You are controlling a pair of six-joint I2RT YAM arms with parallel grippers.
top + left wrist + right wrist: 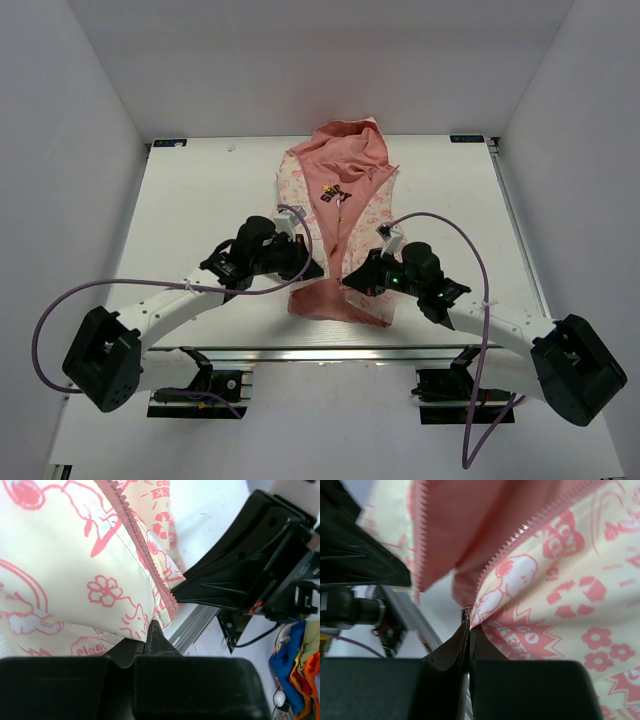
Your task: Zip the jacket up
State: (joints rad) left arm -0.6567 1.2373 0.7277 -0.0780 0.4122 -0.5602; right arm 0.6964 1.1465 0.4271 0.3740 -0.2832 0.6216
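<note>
The jacket [340, 200] lies in the middle of the table, hood at the far end, its front open with salmon lining showing. My left gripper [306, 266] is shut on the jacket's lower left front edge; in the left wrist view its fingertips [153, 630] pinch the cream printed fabric [75, 580] just beside the pink zipper trim [145, 555]. My right gripper [350, 280] is shut on the lower right front edge; in the right wrist view its fingertips [468, 620] clamp the bottom end of the zipper tape, with zipper teeth [520, 535] running up from there.
The aluminium rail [330, 352] runs along the table's near edge just behind both grippers. White walls close in the table's left, right and far sides. My right arm's black body [250, 580] shows close by in the left wrist view. Coloured cloths [300, 655] lie off the table.
</note>
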